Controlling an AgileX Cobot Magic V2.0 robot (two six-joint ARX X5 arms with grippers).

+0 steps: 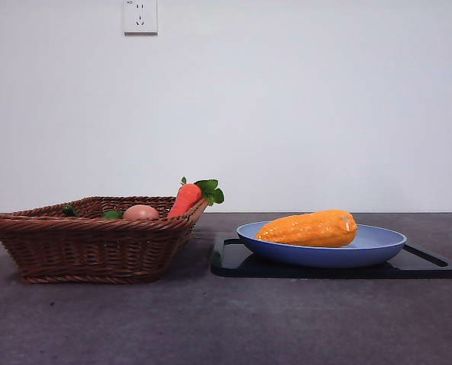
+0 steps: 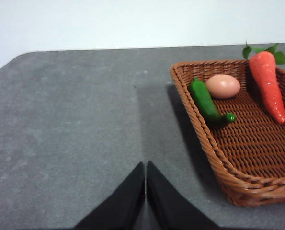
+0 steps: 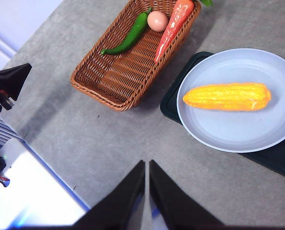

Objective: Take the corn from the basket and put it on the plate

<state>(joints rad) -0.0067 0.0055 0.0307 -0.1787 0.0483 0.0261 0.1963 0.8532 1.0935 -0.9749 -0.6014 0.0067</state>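
From the front, I see the corn (image 1: pixel 309 229) lying on its side in the blue plate (image 1: pixel 377 247). The plate sits on a flat black tray (image 1: pixel 431 266). Beside the plate stands the brown wicker basket (image 1: pixel 89 247), close to the tray but not touching it. A carrot (image 1: pixel 184 199) leans on the basket rim nearest the plate, with its green leaves sticking up over the edge. A pinkish egg (image 1: pixel 140 213) peeks over the rim next to the carrot (only its top shows). None of my arms show here.

From my left wrist, my left gripper (image 2: pixel 145 167) hangs over the bare gray table (image 2: pixel 75 124), off to the side of the basket (image 2: pixel 219 158) that is far from the plate. Its two black jaws are pressed together and hold nothing. Inside the basket lie a green pepper (image 2: pixel 207 101), the egg (image 2: pixel 222 86) touching it, and the carrot (image 2: pixel 269 84).

From my right wrist, my right gripper (image 3: pixel 147 167) is high above the table (image 3: pixel 85 139), near the plate (image 3: pixel 238 129) and away from the corn. Its jaws are pressed together too, and empty. The corn (image 3: pixel 227 96) lies across the middle of the plate. The basket (image 3: pixel 108 79) beside the plate holds the pepper (image 3: pixel 130 36), egg (image 3: pixel 157 20) and carrot (image 3: pixel 172 26).
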